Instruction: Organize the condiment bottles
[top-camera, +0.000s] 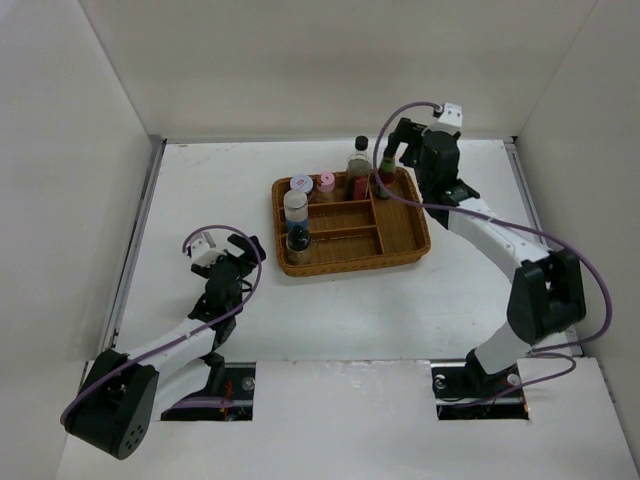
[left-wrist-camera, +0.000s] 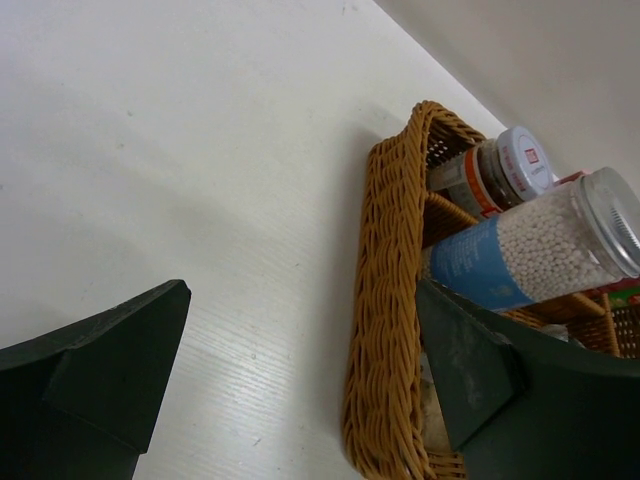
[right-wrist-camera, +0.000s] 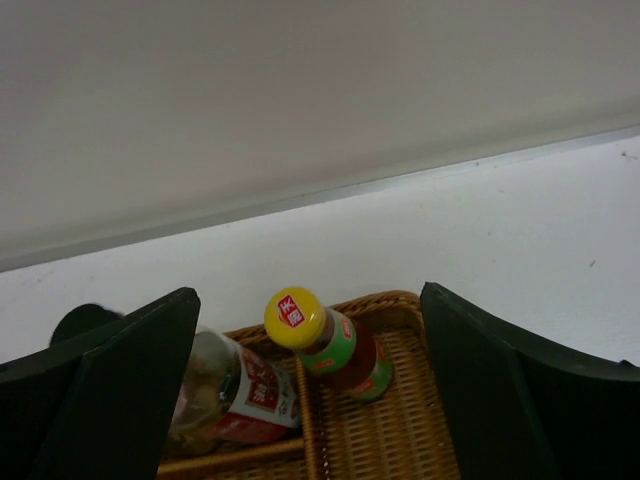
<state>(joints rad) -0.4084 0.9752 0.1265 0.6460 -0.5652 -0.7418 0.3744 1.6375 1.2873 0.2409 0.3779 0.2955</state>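
Condiment bottles (top-camera: 296, 205): six counted from above, all standing inside the wicker tray (top-camera: 350, 266) at mid-surface; none stands on the bare white surface (top-camera: 200, 180). Left gripper (top-camera: 240, 247) sits low, left of the tray and apart from it, fingers spread, holding nothing. The tray's left column seems to hold the lilac-lidded jar (top-camera: 300, 184), a steel-lidded jar (left-wrist-camera: 560, 235) of white beads and a black-capped jar (top-camera: 298, 241). The pink-lidded jar (top-camera: 326, 182) comes next along the back. Further right at the back is a clear black-capped bottle (top-camera: 360, 160), then the red sauce bottle (right-wrist-camera: 345, 355) in the back right corner. Right gripper (right-wrist-camera: 310, 310) hovers over it, fingers wide, not touching.

Judgement: sorting looks essentially done; the middle and front right areas of the tray are empty.

Unclear: the clear black-capped bottle leans in the right wrist view; real tilt or lens effect, cannot tell. Labels are unreadable. The left wrist view cuts off the tray's far part.
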